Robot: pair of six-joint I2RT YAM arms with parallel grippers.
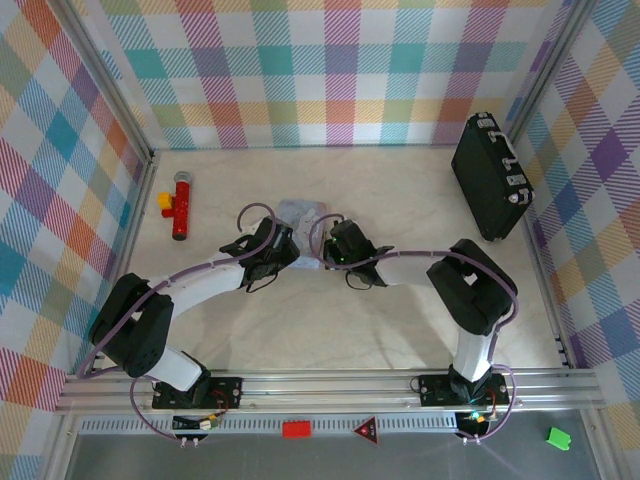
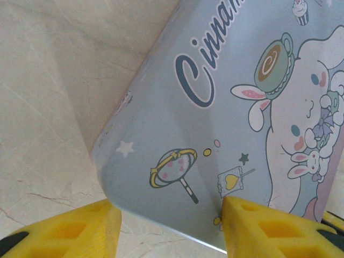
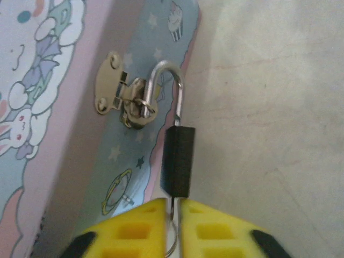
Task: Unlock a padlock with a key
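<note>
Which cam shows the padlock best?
Right wrist: black padlock, shackle through the blue case hasp, key at the right end effector. Top external: arms cover that spot. Left wrist: left end effector open at the case's illustrated side.

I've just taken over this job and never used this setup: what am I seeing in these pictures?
Two robot arms are bolted at the near edge of the table. The overhead picture looks down from behind them; the other two come from wrist cameras, yellow fingers showing. On the table: a pale blue box in the middle, a red and yellow toy left, a black case far right. The left gripper is open at the box's corner. The right gripper is letting go of a key under the small black padlock, whose silver shackle hangs through the box's latch.
</note>
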